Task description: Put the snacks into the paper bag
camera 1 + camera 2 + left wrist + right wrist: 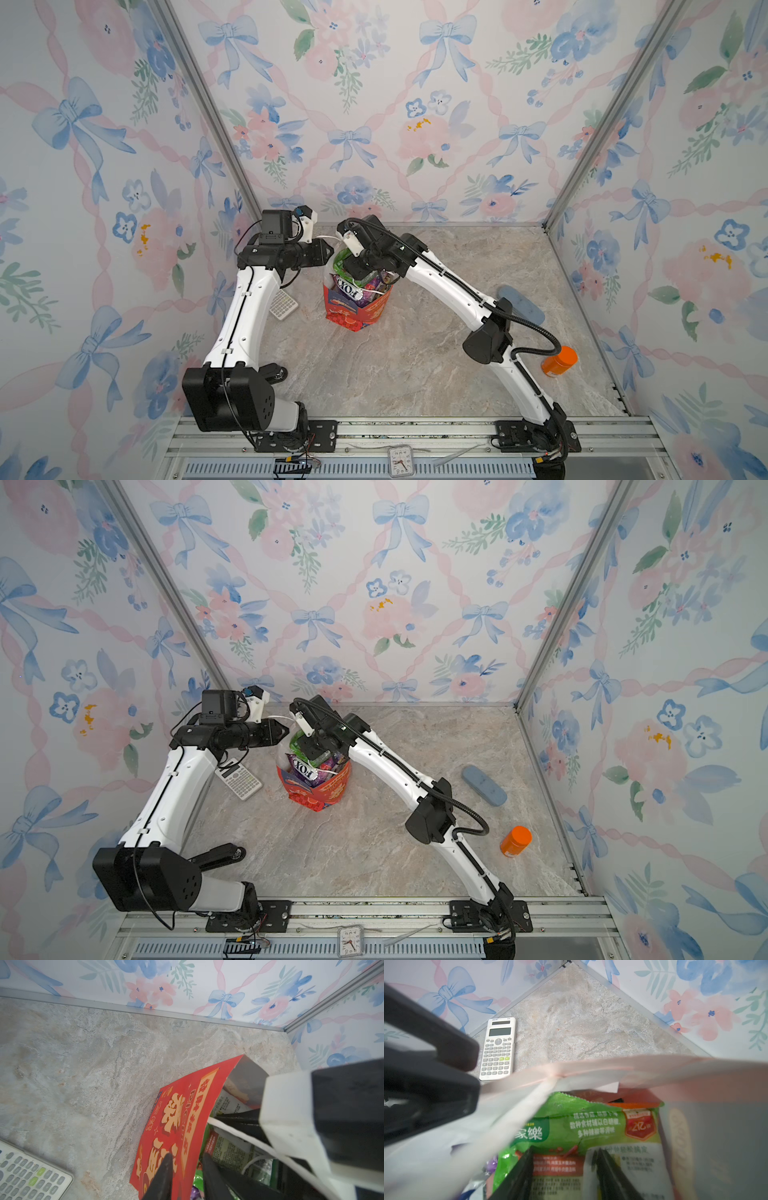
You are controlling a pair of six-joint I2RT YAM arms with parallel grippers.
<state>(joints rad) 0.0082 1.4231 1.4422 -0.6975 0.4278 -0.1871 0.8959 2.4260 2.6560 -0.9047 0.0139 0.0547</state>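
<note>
Paper bag (359, 313) is standing upright toward the table's (415, 365) far edge, left of middle. Snacks (357, 289) are crowding its mouth, some poking above the rim.

Left gripper (187, 1157) is straddling the bag wall on its own side, jaws parted, not pinching it. Right gripper (563, 1150) is hanging in the mouth over the green packet (591, 1124), jaws well apart, gripping nothing visible.

Judgement: packets are looking light, limp and slick, with the sealed top edge offering the surest hold. Bag paper is looking thin and crease-prone, so bracing belongs at the rim.
</note>
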